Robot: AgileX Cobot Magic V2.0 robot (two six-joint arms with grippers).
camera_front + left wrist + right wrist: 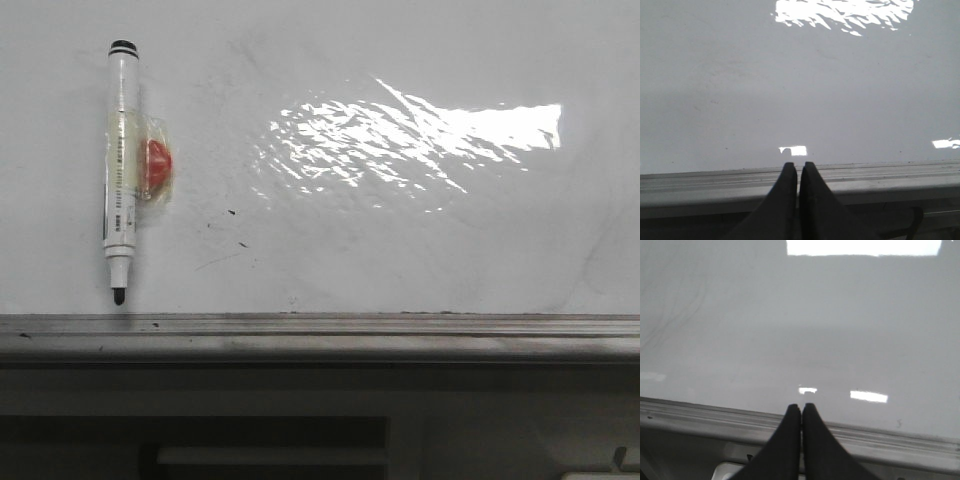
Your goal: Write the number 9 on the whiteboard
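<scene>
Nearest the robot, the left arm's dark gripper [798, 166] had its jaws pressed together with nothing between them, tips hanging over the grey metal ledge [715, 181] that ran along the lower edge of the whiteboard. The right arm's dark gripper [800, 407] was the same deal: jaws closed, empty, tips sitting right over that same ledge [700, 417]. Neither gripper showed up in the front view, only in their own wrist cameras.

Past the ledge [400, 328] was the large glossy white whiteboard [400, 250], and honestly it was pretty bare. No number 9 on it anywhere I could see, just a few tiny dark specks [231, 212] and a faint scratch [218, 262] a bit above the ledge, towards the left side of the board. A white marker pen with a black cap end [120, 165] lay against the board surface well up from the ledge on the far left, standing nearly upright, its dark tip [119, 296] pointing down and stopping just above the ledge. A small orange-red blob under clear tape [158, 167] sat touching the marker's right side about halfway along the barrel, looking like it held the pen in place, though I couldn't tell what the blob was.

Further up the board from the ledge, right of centre, a big bright glare patch [420, 140] smeared across the shiny surface. Both wrist views caught smaller bright reflections on the board [793, 150] just beyond the ledge too.
</scene>
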